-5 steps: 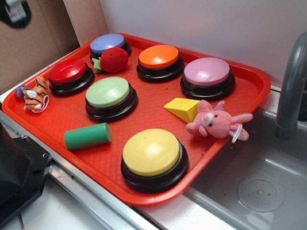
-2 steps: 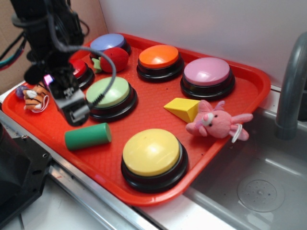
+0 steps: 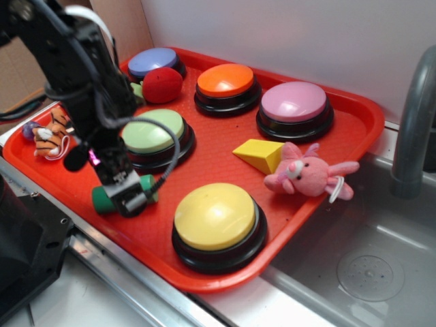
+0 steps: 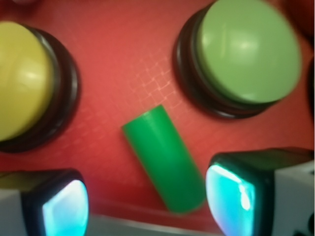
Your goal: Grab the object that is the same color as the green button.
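Note:
The object, a small green cylinder (image 3: pixel 102 199) (image 4: pixel 165 160), lies on its side near the front edge of the red tray (image 3: pixel 204 167). My gripper (image 3: pixel 129 197) (image 4: pixel 147 204) hangs open right over it and hides its middle in the exterior view. In the wrist view the cylinder slants between the two fingers, its near end close to the right fingertip (image 4: pixel 231 196), and nothing is gripped. The green button (image 3: pixel 153 131) (image 4: pixel 248 54), pale and domed on a black base, sits just behind the cylinder.
A yellow button (image 3: pixel 215 216) (image 4: pixel 19 81) stands right of the cylinder. Further back are orange (image 3: pixel 225 80), pink (image 3: pixel 294 102) and blue (image 3: pixel 151 61) buttons, a red ball (image 3: pixel 162 84), a yellow wedge (image 3: pixel 260 154) and a pink plush (image 3: pixel 306 174). A tiger plush (image 3: pixel 49 136) lies left, with a sink (image 3: pixel 368 272) at right.
The arm came into view from the upper left and dropped forward from beside the green button. Its open gripper now sits over the green cylinder, which has not moved.

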Available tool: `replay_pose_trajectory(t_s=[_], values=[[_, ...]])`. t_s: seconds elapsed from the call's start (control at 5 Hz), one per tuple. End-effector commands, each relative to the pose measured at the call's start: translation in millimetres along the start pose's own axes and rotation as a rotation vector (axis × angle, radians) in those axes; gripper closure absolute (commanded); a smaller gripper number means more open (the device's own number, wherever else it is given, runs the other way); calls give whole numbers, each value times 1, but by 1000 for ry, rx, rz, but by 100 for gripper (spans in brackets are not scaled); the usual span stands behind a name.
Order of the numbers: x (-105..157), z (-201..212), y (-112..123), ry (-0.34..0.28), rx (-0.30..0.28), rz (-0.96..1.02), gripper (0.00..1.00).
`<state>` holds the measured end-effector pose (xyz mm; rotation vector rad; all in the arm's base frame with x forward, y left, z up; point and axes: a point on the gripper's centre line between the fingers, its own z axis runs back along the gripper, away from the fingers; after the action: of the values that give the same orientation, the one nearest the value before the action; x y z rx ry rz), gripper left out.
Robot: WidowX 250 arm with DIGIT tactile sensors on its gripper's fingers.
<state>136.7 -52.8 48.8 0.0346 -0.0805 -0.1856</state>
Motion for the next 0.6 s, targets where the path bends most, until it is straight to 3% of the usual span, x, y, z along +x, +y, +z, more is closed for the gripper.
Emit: replay_pose_trajectory(t_s=[0.0,0.2,0.4], values=[[1,-29,10,-20,-59,-4,0],[-2,-34,15,-10,-47,28,0],[0,-35,16,3,-36,22,67]])
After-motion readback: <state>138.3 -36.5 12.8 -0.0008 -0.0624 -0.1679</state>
